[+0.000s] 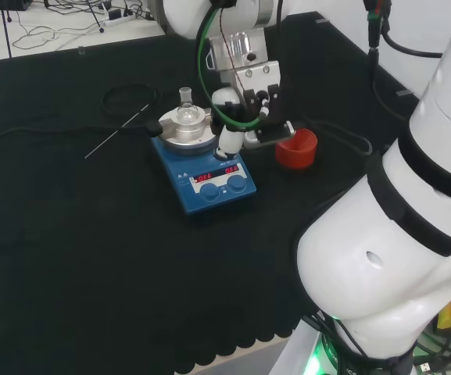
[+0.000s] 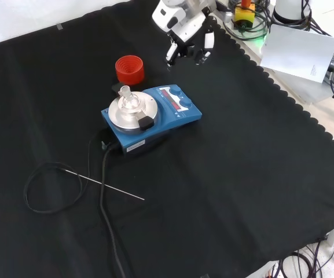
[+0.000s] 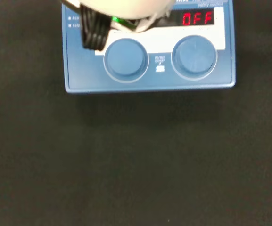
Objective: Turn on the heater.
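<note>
The heater (image 1: pixel 205 176) is a blue box with a round silver plate (image 2: pixel 129 113) on top and a small clear flask (image 1: pixel 186 108) standing on that plate. Its front panel carries two blue knobs (image 3: pixel 125 59) (image 3: pixel 194 55) under red lit displays. The hand (image 1: pixel 245 109) hangs over the heater's right side in the head view, one white finger (image 1: pixel 229 143) pointing down close to the panel. From the front, the hand (image 2: pixel 187 32) is above and beyond the heater (image 2: pixel 155 119), fingers relaxed and holding nothing. A blurred white part of the hand (image 3: pixel 121 9) covers one display.
A red ribbed ring (image 1: pixel 297 148) (image 2: pixel 129 69) stands on the cloth just beside the heater, near the hand. A thin metal probe (image 2: pixel 106 186) with a looped black cable (image 2: pixel 36 191) lies to the left in the front view. The power cable (image 2: pixel 106 231) runs toward the bench's near edge.
</note>
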